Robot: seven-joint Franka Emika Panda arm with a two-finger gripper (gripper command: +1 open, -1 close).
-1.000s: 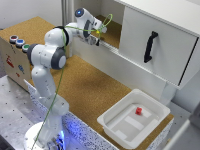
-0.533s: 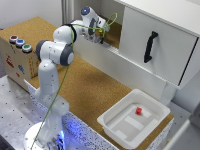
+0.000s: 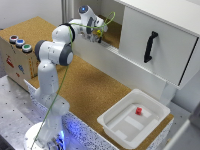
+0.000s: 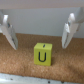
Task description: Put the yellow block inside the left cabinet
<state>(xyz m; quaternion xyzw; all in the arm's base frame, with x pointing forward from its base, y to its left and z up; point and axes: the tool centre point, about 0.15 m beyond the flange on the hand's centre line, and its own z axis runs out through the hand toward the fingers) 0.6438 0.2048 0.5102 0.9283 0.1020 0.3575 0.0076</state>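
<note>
Exterior view: a white Panda arm stands on a perforated metal base and reaches toward the left cabinet, the open compartment with white walls and a cork-brown floor. The gripper is at the mouth of this compartment, just above its front ledge. To the exterior view's right of the opening is the closed white door with its black handle. A white tray rests on the cork table top near the exterior view's lower right and contains a small red block. At the exterior view's left a cardboard box carries round coloured buttons near the top edge of its front face.

Wrist view: the yellow block rests on the cork floor, a dark letter "U" showing on the face toward the camera. The gripper is spread wide; its two fingers stand on either side of the block and well apart from it, touching nothing. The claw holds no object. The block lies roughly midway between the fingers, with a white wall behind it and a pale ledge in front.
</note>
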